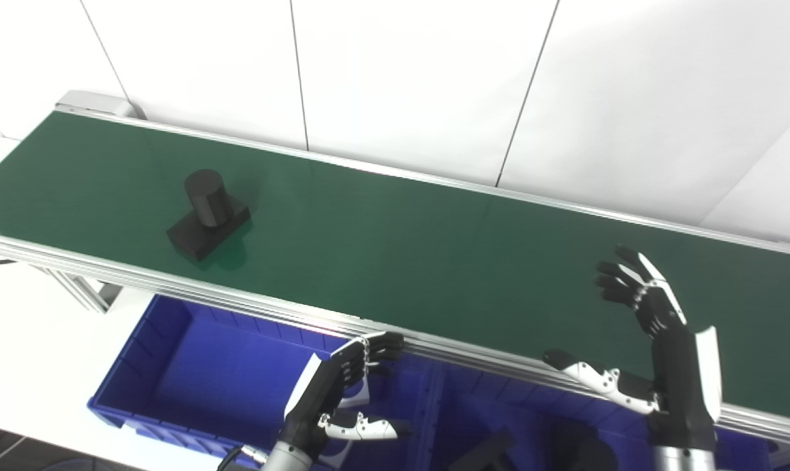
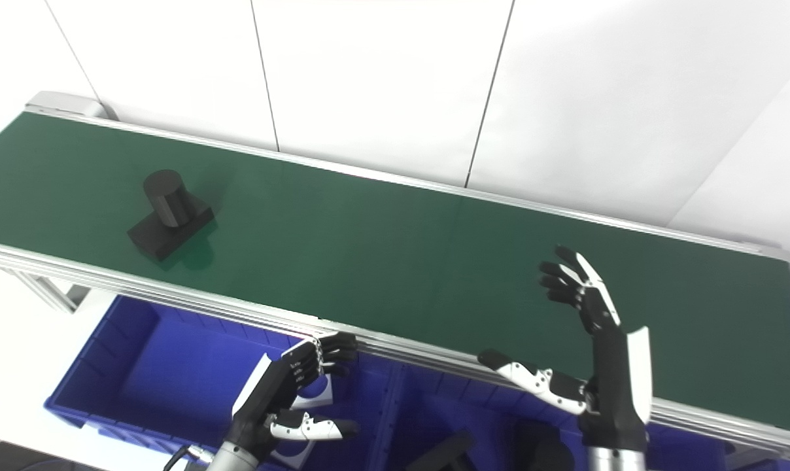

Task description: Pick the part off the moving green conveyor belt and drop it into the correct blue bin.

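Note:
A black part, an upright cylinder on a flat oblong base, sits on the green conveyor belt at its left end. My right hand is open and empty, raised over the belt's near right edge, far from the part. My left hand is open and empty, below the belt's near rail, over the blue bins. A blue bin lies under the belt at left; a second blue bin to its right holds dark parts.
The belt's aluminium rail runs along the near edge, with a support leg at left. A white panelled wall stands right behind the belt. White pieces with round holes lie in the left bin.

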You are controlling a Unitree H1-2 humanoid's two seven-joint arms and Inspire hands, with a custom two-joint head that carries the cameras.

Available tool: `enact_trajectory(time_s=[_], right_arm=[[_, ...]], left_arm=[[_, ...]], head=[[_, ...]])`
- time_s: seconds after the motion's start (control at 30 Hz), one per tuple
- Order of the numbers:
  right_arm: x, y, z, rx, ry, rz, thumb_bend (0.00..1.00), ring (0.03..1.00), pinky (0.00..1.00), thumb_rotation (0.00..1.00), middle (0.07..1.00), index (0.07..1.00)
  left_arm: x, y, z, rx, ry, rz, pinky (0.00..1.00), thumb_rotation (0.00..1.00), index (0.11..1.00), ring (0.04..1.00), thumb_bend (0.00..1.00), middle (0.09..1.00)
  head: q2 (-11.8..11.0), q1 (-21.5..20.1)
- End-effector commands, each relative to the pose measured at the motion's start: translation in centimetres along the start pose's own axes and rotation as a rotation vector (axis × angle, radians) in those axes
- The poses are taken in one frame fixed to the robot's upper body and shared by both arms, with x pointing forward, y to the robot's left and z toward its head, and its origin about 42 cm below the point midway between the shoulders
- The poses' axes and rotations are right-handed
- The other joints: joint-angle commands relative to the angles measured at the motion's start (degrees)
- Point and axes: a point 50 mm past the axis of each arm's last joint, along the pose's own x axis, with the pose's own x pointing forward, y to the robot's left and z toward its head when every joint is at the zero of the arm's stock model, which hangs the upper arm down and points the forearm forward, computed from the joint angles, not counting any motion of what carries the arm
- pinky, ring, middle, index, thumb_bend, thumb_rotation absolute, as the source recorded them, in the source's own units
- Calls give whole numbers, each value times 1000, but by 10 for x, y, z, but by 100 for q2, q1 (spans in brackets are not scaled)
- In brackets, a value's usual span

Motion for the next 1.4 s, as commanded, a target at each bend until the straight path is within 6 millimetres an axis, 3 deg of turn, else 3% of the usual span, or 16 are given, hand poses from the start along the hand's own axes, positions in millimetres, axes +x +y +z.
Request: enact_trajectory(time_s=[0.0,0.4,0.73,1.1,1.37], right_arm=[[16,-1,9,-18,-42,28,819,704,652,254,762,853],[71,14,18,-60,-44,125,840,727,640,344,779,849],[105,28,28,-65,-43,182,845,750,674,405,783,869],[149,61,48,-127,-22,286,865,760,678,445,810,877],[165,89,55,-148,-20,358,879,736,637,471,807,881]], left_arm=[[6,1,7,19,-57,-5,676,25,746,743,884,778],[14,2,2,39,-46,-23,670,10,734,738,904,784],[18,0,0,43,-44,-29,660,2,725,722,901,767],[23,-2,-3,77,-43,-26,664,32,727,719,910,757],[20,-1,-1,80,-47,-38,648,19,734,715,915,761]], head=[[-68,-7],[-288,-89],[-388,-83],[-466,11],[-448,-69]])
